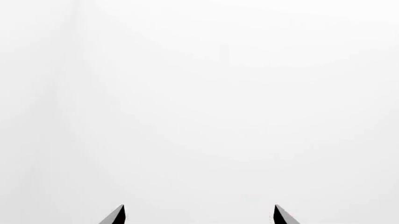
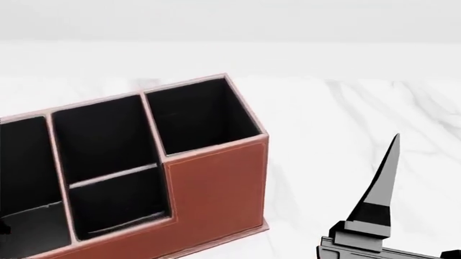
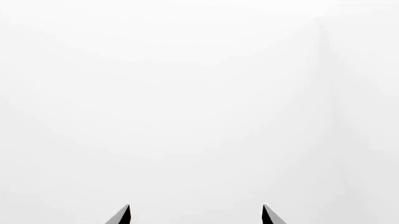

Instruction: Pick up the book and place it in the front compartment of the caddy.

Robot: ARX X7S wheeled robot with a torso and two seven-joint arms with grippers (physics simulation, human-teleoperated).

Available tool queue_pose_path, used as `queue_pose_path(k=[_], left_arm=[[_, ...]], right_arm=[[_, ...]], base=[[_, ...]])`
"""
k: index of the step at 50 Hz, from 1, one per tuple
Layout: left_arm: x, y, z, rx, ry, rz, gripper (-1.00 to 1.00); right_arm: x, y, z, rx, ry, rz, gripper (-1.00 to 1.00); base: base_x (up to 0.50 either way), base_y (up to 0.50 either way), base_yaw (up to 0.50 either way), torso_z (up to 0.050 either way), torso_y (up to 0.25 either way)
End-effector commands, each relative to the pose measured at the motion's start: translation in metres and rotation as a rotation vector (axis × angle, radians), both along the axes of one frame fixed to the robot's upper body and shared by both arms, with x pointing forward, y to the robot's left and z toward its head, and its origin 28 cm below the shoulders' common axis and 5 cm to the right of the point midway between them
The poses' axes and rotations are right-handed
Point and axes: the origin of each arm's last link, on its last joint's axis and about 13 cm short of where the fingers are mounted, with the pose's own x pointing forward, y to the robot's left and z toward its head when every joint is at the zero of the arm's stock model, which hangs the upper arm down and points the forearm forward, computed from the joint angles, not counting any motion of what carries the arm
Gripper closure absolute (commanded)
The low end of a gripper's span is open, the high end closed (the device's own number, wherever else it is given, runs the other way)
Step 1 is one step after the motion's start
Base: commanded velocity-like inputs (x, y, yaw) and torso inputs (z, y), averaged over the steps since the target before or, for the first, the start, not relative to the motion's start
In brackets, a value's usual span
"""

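Observation:
The caddy (image 2: 216,183) is a reddish-brown box with pale stitched rims and black lining, filling the left and middle of the head view. Its taller end section (image 2: 238,105) is on the right, and lower compartments run off the left edge. The book is out of view. My right gripper (image 3: 195,208) is open with nothing between its tips; one of its fingers (image 2: 381,189) rises at the head view's lower right, to the right of the caddy and apart from it. In the left wrist view my left gripper (image 1: 199,208) is also open and faces only blank white.
The caddy stands on a white marble table (image 2: 346,118) with faint grey veins, which stretches to the right and behind it. Both wrist views show only plain white.

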Motion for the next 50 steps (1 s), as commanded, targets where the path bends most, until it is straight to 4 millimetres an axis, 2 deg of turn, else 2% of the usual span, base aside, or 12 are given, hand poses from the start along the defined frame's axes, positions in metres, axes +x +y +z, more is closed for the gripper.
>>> queue_pose_path(k=[1, 9, 12, 13, 26, 33, 50], left_arm=[[-0.0017, -0.0003, 0.0023, -0.001, -0.004, -0.006, -1.0], [-0.0028, -0.0001, 0.0043, -0.002, -0.008, -0.005, -1.0], [-0.0026, -0.0001, 0.0043, -0.004, -0.009, -0.006, -1.0], [-0.0024, -0.0002, 0.004, -0.004, -0.009, -0.006, -1.0], [-0.0031, -0.0004, 0.0045, -0.005, -0.011, -0.007, -1.0], [-0.0023, -0.0002, 0.0059, -0.026, 0.029, -0.011, -1.0], [-0.0037, -0.0004, 0.0069, -0.024, 0.04, -0.023, -1.0]], right_arm=[[-0.0002, 0.0001, -0.0001, 0.001, 0.002, 0.002, -1.0], [-0.0001, -0.0003, -0.0003, 0.009, -0.01, -0.019, -1.0], [-0.001, -0.0015, 0.0, 0.037, -0.017, -0.004, -1.0], [0.0003, -0.0011, -0.0011, -0.022, 0.015, -0.027, -1.0], [-0.0012, 0.0002, -0.0002, 0.008, -0.012, -0.014, -1.0], [-0.0021, -0.0006, 0.0002, 0.02, -0.017, -0.005, -1.0], [-0.0016, 0.0, -0.0005, 0.001, -0.014, -0.006, -1.0]], base=[[0.5, 0.0, 0.0, 0.0, 0.0], [0.46, 0.0, 0.0, 0.0, 0.001], [0.0, 0.0, 0.0, 0.0, 0.004], [0.0, 0.07, 0.0, 0.0, 0.0], [0.0, 0.5, 0.0, 0.0, 0.0], [0.0, 0.0, 0.0, 0.0, 0.0], [0.0, 0.0, 0.0, 0.048, 0.0]])
